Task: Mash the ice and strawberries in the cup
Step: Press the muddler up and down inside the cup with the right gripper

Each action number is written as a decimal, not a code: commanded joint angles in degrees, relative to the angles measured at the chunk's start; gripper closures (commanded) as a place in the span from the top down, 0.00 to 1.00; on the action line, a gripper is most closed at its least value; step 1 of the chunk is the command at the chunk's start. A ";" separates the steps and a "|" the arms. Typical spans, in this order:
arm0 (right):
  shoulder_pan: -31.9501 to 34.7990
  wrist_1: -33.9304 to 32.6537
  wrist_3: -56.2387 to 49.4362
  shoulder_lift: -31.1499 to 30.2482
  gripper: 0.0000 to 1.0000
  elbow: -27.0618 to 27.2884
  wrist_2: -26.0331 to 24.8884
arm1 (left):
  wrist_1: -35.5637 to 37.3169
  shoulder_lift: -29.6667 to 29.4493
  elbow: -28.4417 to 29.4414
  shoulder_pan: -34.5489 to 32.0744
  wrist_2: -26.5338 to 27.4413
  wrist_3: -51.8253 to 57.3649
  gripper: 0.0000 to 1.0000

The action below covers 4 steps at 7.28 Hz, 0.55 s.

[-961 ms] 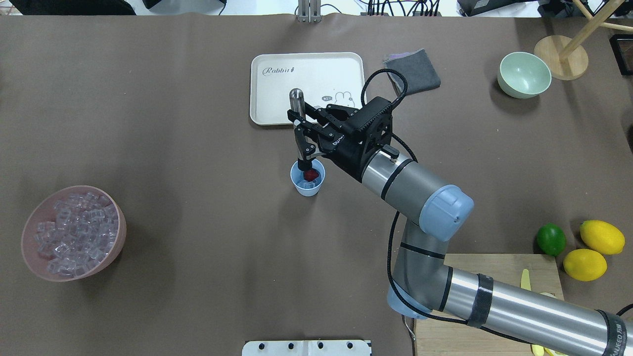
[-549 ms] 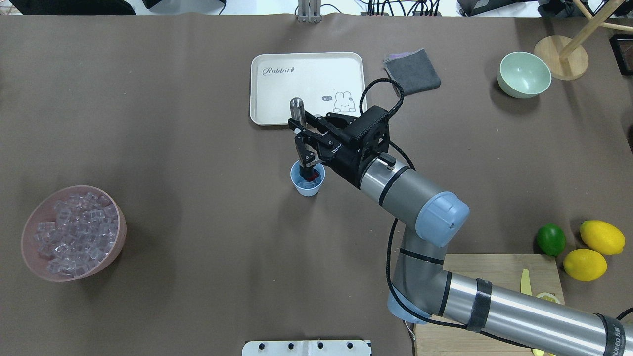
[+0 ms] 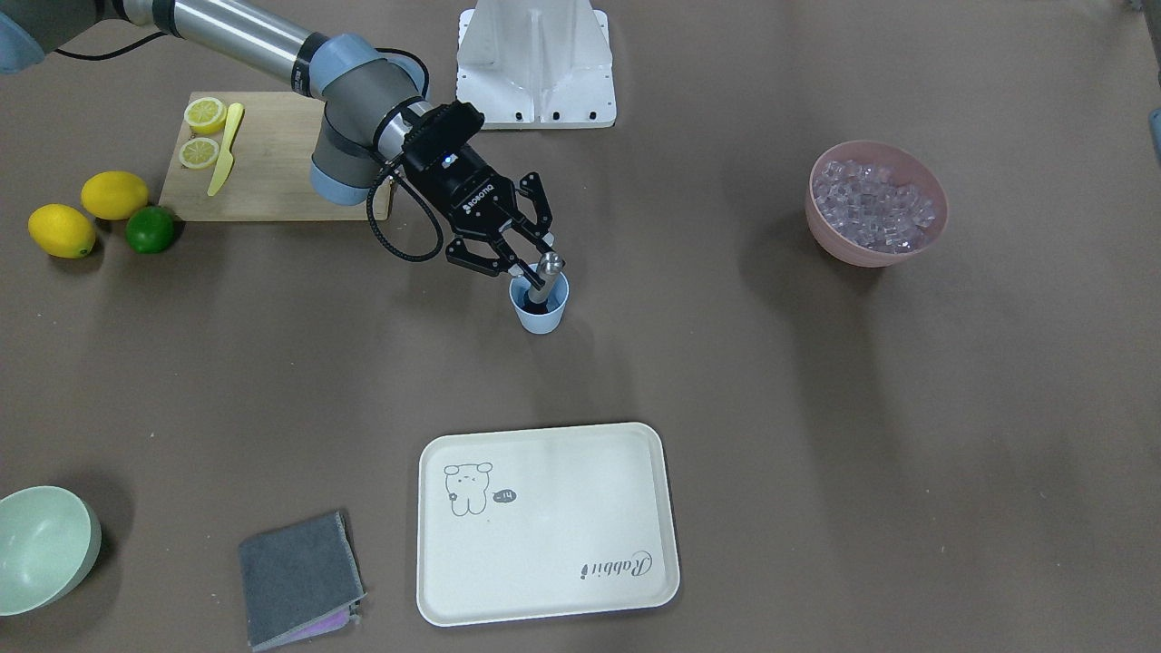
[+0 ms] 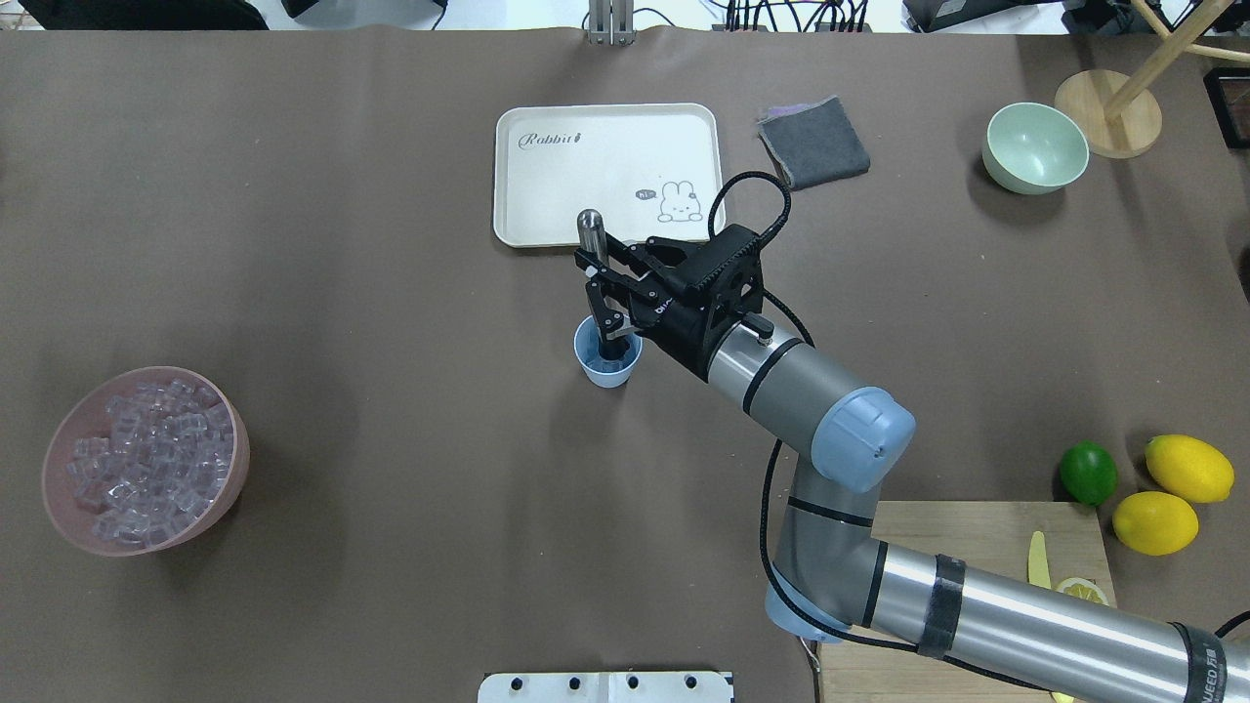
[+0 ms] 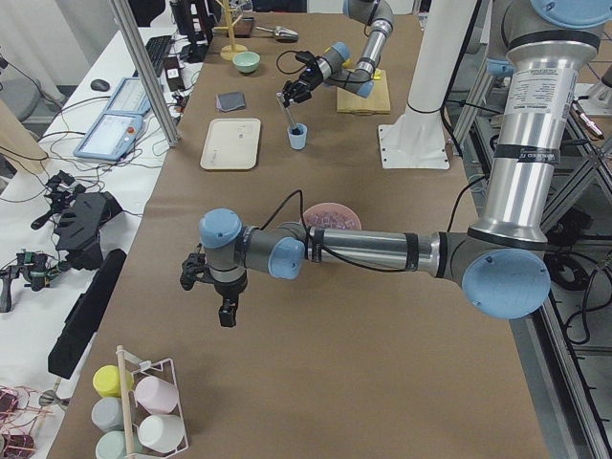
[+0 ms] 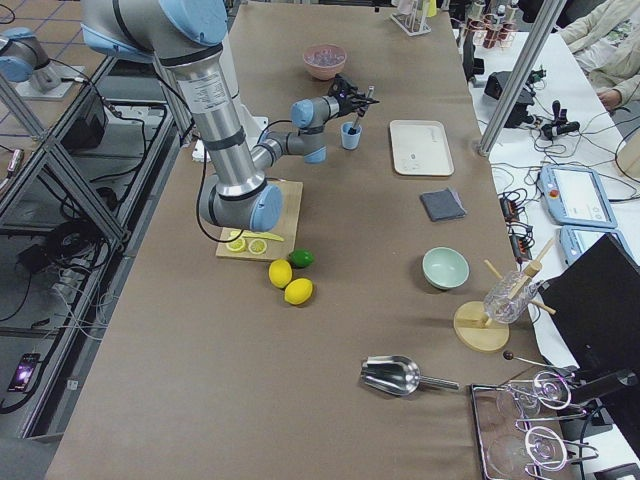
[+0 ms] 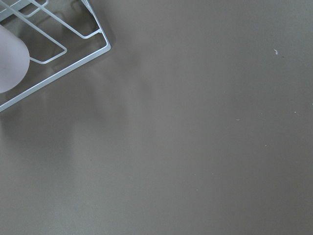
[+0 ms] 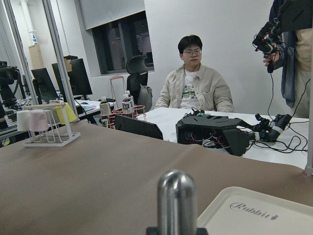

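- Pressing down: right gripper (image 4: 596, 266) clamped on muddler (image 4: 590, 232), which is held near upright so its black tip sits inside cup (image 4: 605, 376).
- Tip hides strawberry; ice in cup can't be made out.
- Cup stands free mid-table, near tray (image 4: 605, 146), with open room all round; side push could tip it.
- Left gripper (image 5: 227, 314) is far off; it is fully open.
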 commanded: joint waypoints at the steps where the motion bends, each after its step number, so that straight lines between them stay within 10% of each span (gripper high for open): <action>1: -0.30 0.05 0.14 0.02 0.00 -0.08 -0.04 | 0.05 0.00 0.01 0.09 0.00 0.00 0.98; 4: -0.48 0.05 0.22 0.80 0.00 0.01 -0.13 | 0.05 -0.09 0.01 0.09 0.00 0.00 0.98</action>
